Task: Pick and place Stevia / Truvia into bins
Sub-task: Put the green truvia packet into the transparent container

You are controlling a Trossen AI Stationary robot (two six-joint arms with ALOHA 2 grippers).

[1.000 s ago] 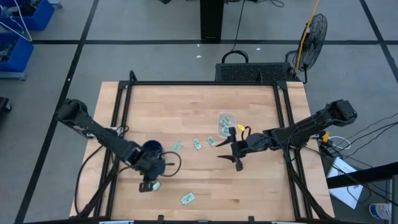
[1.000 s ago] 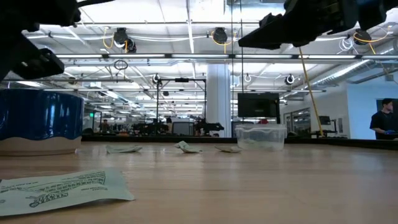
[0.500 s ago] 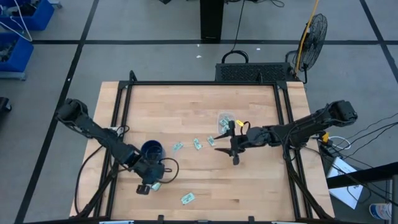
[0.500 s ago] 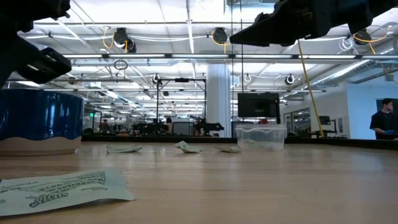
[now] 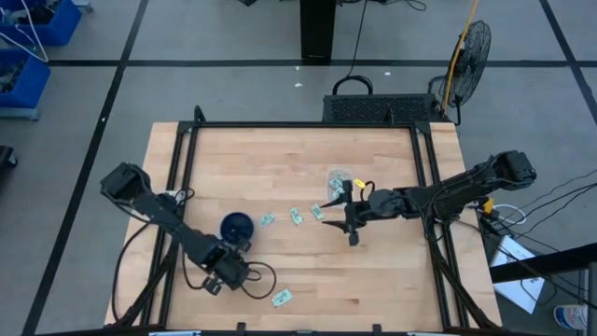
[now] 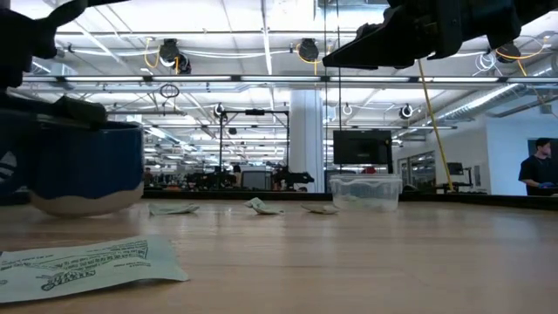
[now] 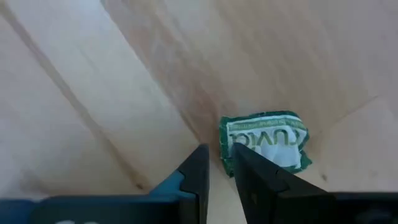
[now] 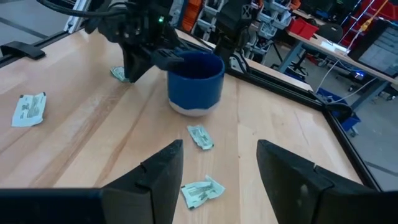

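A packet (image 7: 264,142) lies just beside the left end effector (image 7: 219,178), fingers nearly pressed together, near the mug (image 5: 234,226).

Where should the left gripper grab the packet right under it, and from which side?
Straight down from above. That packet lies flat on the table, so pinch across its narrow width at the crumpled, slightly raised edge nearest the left gripper, whose fingers are nearly closed beside it.
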